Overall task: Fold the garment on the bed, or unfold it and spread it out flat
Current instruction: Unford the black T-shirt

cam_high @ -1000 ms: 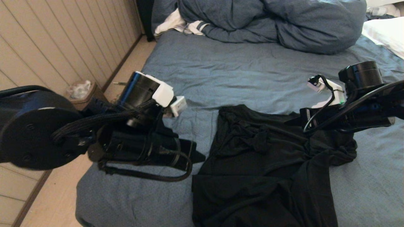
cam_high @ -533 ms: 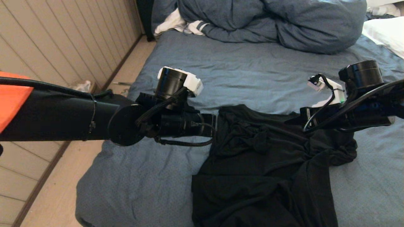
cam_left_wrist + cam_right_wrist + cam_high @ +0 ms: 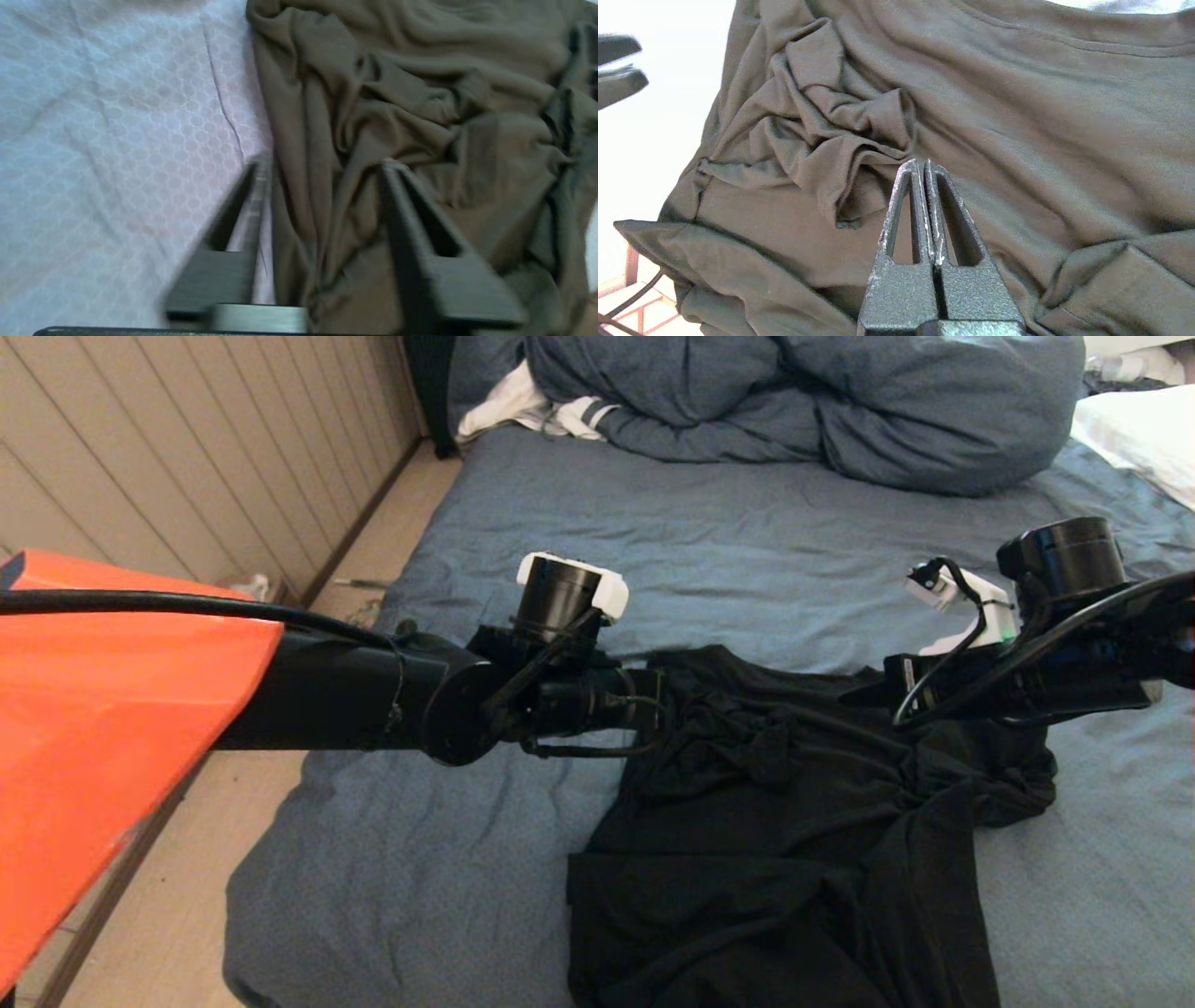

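Your left gripper has swung in, jaws parted astride the crumpled black cotton T-shirt's edge on the wrinkled slate-blue bed; pinch one layer, probably. Right gripper hovers closed, empty.

We lose garment lower hem past head view's bottom edge. Left gripper fingertips blurred in wrist view; beside garment edge, contact we cannot tell. Right gripper visible above garment. Duvet beyond garment cut off.
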